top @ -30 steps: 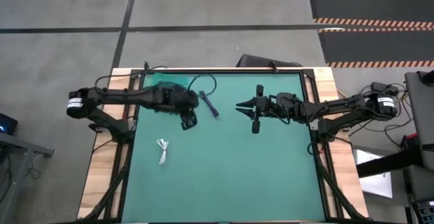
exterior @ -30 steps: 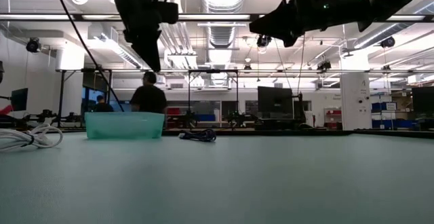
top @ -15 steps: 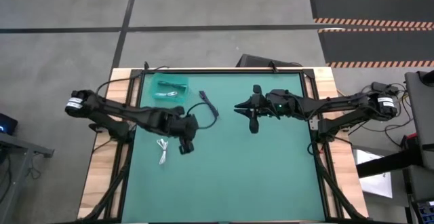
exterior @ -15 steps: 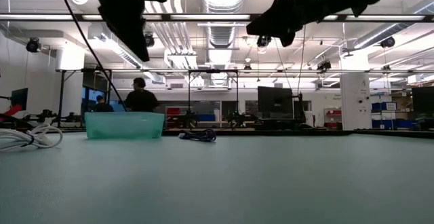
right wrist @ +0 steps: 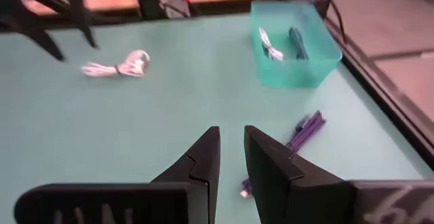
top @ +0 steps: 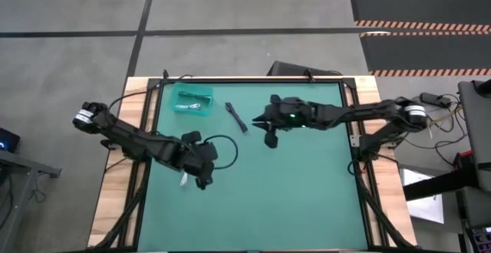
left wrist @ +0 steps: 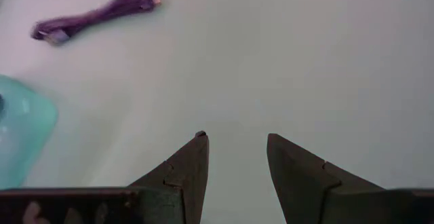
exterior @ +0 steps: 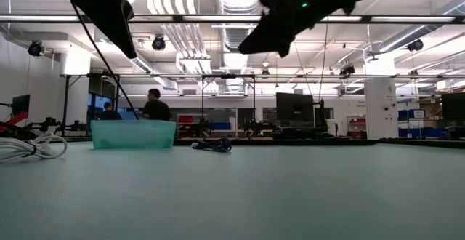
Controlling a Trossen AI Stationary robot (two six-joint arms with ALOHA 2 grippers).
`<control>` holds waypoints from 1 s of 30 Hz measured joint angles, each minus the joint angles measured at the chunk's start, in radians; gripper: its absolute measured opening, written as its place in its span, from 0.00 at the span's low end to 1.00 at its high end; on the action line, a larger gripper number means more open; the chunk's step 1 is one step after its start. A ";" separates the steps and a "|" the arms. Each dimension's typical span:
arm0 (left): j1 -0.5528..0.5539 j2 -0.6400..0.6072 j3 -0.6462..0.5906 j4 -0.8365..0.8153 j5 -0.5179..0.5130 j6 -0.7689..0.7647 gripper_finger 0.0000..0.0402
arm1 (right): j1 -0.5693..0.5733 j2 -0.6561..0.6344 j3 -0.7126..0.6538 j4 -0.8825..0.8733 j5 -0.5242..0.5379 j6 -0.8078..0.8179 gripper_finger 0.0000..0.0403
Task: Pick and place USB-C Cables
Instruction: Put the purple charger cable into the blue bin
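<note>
Both arms have shifted since the earlier frames: the left gripper (top: 201, 178) has swung away from the translucent teal plastic tray (top: 205, 90) and now hangs over the white bundled USB-C cable (top: 183, 179), which lies just beside its fingers on the green table mat (top: 291, 199); the right gripper (top: 268, 138) has reached farther across the mat toward the dark purple bundled USB-C cable (top: 235, 118), which lies a little ahead of its fingertips; the left fingers (left wrist: 190, 163) stand apart with bare mat showing between them, holding nothing; the right fingers (right wrist: 203, 157) stand only slightly apart, with a narrow gap and nothing in it; in the right wrist view the dark purple cable (right wrist: 298, 134) lies just beyond and to one side of the fingers, and the tray (right wrist: 293, 42) farther off already holds one white cable (right wrist: 270, 44) and one dark cable (right wrist: 297, 41), so half the job looks done; the white cable on the mat (right wrist: 116, 67) lies well apart from the right fingers, which is likely why each arm takes the bundle nearer to it; the left wrist view shows the purple cable (left wrist: 95, 13) far ahead and a corner of the tray (left wrist: 20, 136) beside the left fingers, but not the white bundle, which probably sits beneath or behind them; both grippers hang clear above the mat, judged ready to descend.
</note>
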State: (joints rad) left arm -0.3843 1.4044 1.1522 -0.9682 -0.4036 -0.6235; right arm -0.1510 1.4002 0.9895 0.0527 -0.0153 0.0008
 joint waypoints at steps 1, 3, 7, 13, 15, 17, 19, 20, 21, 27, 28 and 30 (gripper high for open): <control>-0.007 0.000 0.000 -0.003 -0.014 0.000 0.33 | -0.005 0.032 0.036 -0.026 0.001 0.000 0.15; -0.019 -0.005 0.000 -0.011 -0.036 -0.002 0.33 | -0.016 0.096 0.106 -0.083 0.001 -0.001 0.15; -0.046 -0.027 0.000 -0.030 -0.075 -0.025 0.33 | -0.036 0.216 0.223 -0.140 0.008 -0.030 0.15; -0.087 -0.082 -0.006 -0.063 -0.146 -0.052 0.33 | -0.067 0.356 0.322 -0.144 0.020 -0.050 0.15; -0.095 -0.107 -0.018 -0.062 -0.162 -0.055 0.33 | -0.081 0.397 0.346 -0.144 0.020 -0.042 0.15; -0.099 -0.135 -0.032 -0.063 -0.183 -0.073 0.33 | -0.095 0.430 0.361 -0.147 0.023 -0.031 0.15; -0.099 -0.162 -0.052 -0.061 -0.203 -0.082 0.33 | -0.108 0.461 0.376 -0.145 0.023 -0.018 0.15; -0.099 -0.174 -0.063 -0.062 -0.209 -0.094 0.33 | -0.114 0.473 0.380 -0.145 0.024 -0.011 0.15; -0.099 -0.187 -0.072 -0.061 -0.213 -0.104 0.33 | -0.121 0.483 0.380 -0.149 0.024 -0.002 0.15; -0.099 -0.242 -0.119 -0.048 -0.244 -0.105 0.33 | -0.154 0.519 0.382 -0.151 0.024 0.082 0.15; -0.099 -0.249 -0.124 -0.045 -0.250 -0.105 0.33 | -0.158 0.523 0.382 -0.157 0.020 0.090 0.15; -0.099 -0.261 -0.133 -0.043 -0.265 -0.104 0.33 | -0.162 0.533 0.382 -0.160 0.019 0.106 0.15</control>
State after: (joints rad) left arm -0.4835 1.1430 1.0193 -1.0113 -0.6687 -0.7277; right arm -0.3130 1.9333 1.3716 -0.1074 0.0038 0.1068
